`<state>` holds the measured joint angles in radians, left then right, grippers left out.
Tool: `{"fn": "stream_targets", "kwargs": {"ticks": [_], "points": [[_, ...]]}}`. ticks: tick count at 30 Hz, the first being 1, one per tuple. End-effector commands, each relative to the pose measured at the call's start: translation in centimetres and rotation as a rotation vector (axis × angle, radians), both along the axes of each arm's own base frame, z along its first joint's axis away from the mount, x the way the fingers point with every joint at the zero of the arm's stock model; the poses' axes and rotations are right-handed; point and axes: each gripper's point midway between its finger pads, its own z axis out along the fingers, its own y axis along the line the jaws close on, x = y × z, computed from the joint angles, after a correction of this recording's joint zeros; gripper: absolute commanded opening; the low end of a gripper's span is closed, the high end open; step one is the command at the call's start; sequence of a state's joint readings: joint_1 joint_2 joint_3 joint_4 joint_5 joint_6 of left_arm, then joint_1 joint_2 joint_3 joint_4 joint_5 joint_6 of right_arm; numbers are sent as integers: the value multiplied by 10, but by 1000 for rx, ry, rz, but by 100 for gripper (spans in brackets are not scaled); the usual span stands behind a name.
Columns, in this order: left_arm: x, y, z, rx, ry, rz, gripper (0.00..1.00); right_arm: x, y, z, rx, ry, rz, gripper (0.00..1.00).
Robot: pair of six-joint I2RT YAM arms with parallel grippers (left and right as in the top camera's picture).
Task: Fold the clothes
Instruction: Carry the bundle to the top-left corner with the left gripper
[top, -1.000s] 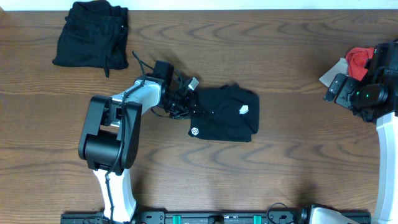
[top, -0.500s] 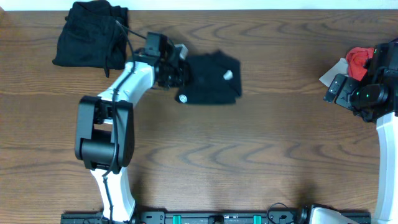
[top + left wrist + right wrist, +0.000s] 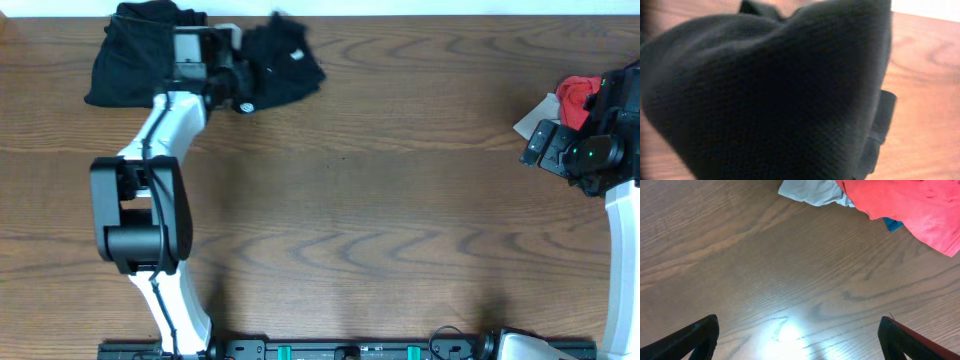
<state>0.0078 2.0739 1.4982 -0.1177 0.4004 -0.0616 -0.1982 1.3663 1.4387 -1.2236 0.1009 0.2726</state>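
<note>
Swinging from mid-frame to upper left, left gripper clamps folded black top, probably for stacking; right gripper jaws apart.

The overhead view is bright and evenly lit from above, with the grain of the desk sharp and only a soft shadow beside the left arm. The black top reads as a dark mass, slightly smeared at its upper edge. In the left wrist view it fills the frame, dim and out of focus. In the right wrist view a white glare patch sits low on the wood, the red tee is vivid, and the right pincer shows only as dark silhouettes.
</note>
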Motion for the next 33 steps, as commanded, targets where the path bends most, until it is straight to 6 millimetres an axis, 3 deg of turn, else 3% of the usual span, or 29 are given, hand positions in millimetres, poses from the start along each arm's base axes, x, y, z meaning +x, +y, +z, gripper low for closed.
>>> {"fn": "stream_targets", "kwargs": {"ticks": [1,7,12,17,27,30,33], "points": [[24,19,48,23,-137,28,6,0,-1,0,-4,5,13,99],[47,38,97,38,-266,73,6,0,-1,0,-4,4,13,99],[61,48,150,37,-375,99,6,1,-1,0,-4,1,13,99],[71,77,181,79,-445,229,5,1,-1,0,-4,1,13,99],[69,155,185,-97,-428,607,6,3,-2,2,-6,-11,13,99],[69,174,169,-165,-390,697,6,3,-2,2,-6,-10,13,99],[69,189,139,-196,-321,752,6,2,-2,1,-5,-6,13,99]]}}
